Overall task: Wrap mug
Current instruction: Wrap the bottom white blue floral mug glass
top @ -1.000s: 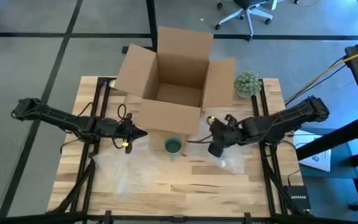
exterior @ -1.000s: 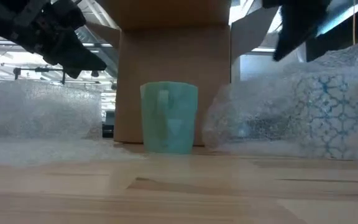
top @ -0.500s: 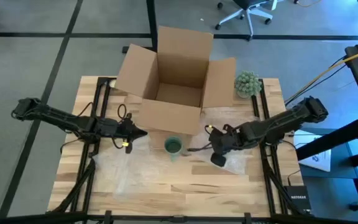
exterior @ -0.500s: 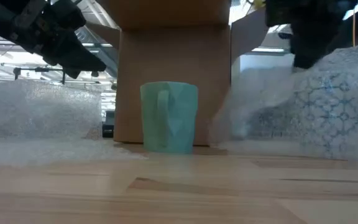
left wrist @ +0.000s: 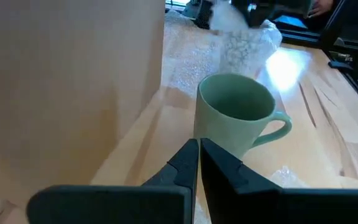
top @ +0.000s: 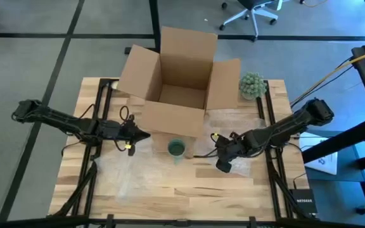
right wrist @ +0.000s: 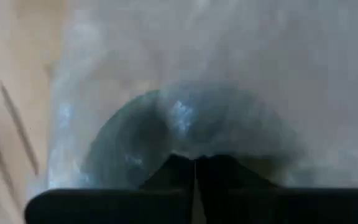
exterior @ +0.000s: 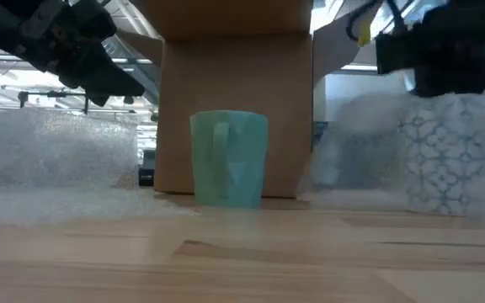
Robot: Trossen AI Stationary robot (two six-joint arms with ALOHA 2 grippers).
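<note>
High view: a green mug (top: 177,149) stands upright at the middle of the wooden bench (top: 189,190), just in front of an open cardboard box (top: 177,82). At the mug's 9 o'clock, the left end effector (top: 141,135) hovers with fingers closed on nothing. At the mug's 3 o'clock, the right end effector (top: 221,166) presses down, fingers together, onto bubble wrap (top: 241,161) covering a patterned mug (exterior: 434,164). More wrap (top: 122,171) lies at 7 o'clock.
</note>
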